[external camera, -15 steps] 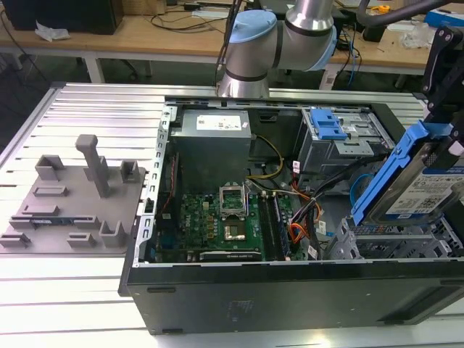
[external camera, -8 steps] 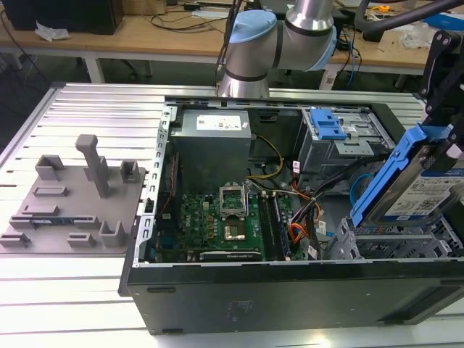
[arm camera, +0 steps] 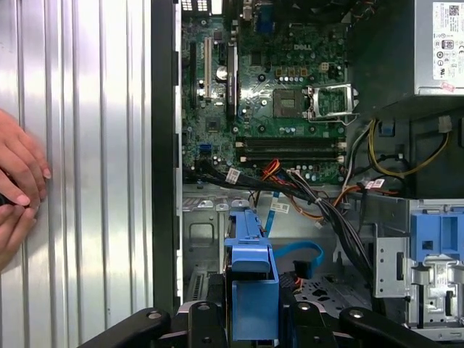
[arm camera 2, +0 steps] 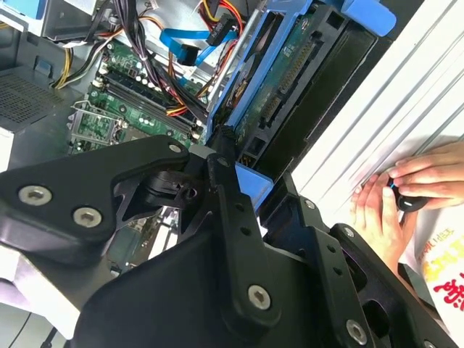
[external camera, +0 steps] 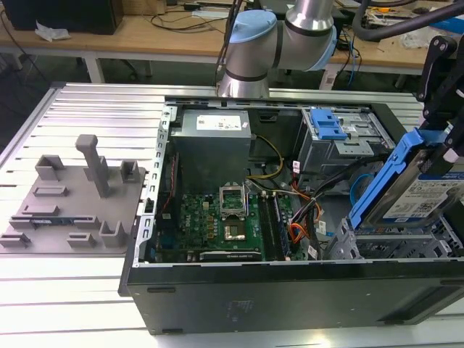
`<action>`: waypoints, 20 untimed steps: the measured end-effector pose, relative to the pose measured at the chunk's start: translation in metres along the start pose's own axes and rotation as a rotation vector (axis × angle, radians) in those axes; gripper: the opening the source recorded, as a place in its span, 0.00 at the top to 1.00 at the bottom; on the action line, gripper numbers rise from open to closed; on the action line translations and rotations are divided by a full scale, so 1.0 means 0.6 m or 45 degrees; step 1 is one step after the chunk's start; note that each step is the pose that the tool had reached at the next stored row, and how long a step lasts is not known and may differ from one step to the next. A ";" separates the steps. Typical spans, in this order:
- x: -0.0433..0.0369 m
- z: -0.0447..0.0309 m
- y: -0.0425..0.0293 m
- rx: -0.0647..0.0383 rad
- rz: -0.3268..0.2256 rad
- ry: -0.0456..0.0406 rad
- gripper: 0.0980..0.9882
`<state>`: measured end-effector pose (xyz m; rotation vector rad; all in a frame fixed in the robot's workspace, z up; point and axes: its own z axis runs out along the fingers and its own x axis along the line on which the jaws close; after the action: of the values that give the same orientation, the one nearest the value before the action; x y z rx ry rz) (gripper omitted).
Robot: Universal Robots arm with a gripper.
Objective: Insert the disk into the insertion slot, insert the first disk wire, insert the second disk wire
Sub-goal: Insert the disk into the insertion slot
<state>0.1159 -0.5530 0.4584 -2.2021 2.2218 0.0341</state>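
I've got the hard drive (external camera: 426,199) by its blue frame (arm camera: 250,286), my fingers (arm camera: 255,322) clamped narrow on its upper end. It hangs tilted right over the drive cage (external camera: 384,246), with its low edge down at the cage mouth (whether it touches the metal, I can't tell). So it isn't seated yet.

To my eye the tilt is the thing to fix here. The frame wants to lie square to the cage's perforated sides and level with its opening before any push, or a corner will likely catch on the sheet metal. I'm gripping one end only, so a hard shove could lever the drive in my grasp. A slow, straight feed along the cage looks like the better line.

Then there's the clutter. The flat blue cable (arm camera: 297,251) loops loose just beside the cage, and the red and orange wires (arm camera: 274,168) lie a little beyond it. I'd judge either could get trapped under the drive, so that gap needs watching.

A person's hand (arm camera: 18,181) rests on the worktop (arm camera: 87,145), well apart from the cage and outside the computer case (external camera: 290,304).
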 end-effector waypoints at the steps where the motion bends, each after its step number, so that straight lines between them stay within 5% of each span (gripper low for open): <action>1: 0.000 0.001 0.000 0.000 0.000 0.000 0.70; 13: 0.001 0.018 -0.001 -0.002 0.000 0.000 0.70; 20: 0.000 0.012 -0.001 -0.021 0.001 0.000 0.70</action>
<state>0.1164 -0.5531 0.4510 -2.2099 2.2301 0.0530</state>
